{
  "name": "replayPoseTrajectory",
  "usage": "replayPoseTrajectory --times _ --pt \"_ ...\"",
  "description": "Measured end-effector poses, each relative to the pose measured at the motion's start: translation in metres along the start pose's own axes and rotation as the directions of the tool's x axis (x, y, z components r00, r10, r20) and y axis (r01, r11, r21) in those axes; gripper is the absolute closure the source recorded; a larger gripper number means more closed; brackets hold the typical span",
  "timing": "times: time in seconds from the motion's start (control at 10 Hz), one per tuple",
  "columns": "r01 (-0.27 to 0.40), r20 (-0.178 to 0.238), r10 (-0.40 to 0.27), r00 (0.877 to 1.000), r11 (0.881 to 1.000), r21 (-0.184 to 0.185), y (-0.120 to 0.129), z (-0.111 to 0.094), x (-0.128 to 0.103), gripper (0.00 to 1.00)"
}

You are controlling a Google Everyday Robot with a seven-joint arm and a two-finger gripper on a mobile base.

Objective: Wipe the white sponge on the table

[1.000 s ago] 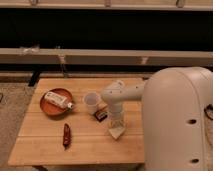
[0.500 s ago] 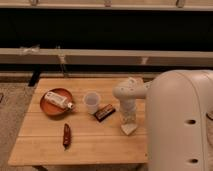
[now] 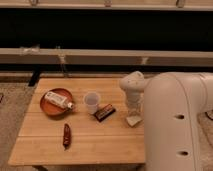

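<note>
Camera view takes in the tabletop from above, with the big white arm cutting off its right edge. Jaws point straight down near that right edge, onto the sponge; whether they pinch it I cannot tell. Toward the middle sit a cup and a dark bar. By the left edge, a tube lies in a brown plate. A red thing near the front is hard to make out.

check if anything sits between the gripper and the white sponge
Nothing visible does. The gripper comes straight down onto the white sponge at the table's right side. The dark bar and white cup lie off to its left, apart from it.
</note>
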Motion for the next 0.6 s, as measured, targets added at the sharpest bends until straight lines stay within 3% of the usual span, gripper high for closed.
replayPoseTrajectory --times 0.2,0.3,0.6 --pt "-0.017 0.031 0.018 0.999 1.0 -0.026 0.008 -0.014 -0.018 0.6" --pt "-0.012 0.051 0.014 0.999 0.999 -0.048 0.02 -0.027 -0.026 0.45" --pt "0.05 0.071 -0.046 0.996 0.997 -0.066 0.047 -0.038 -0.026 0.21"
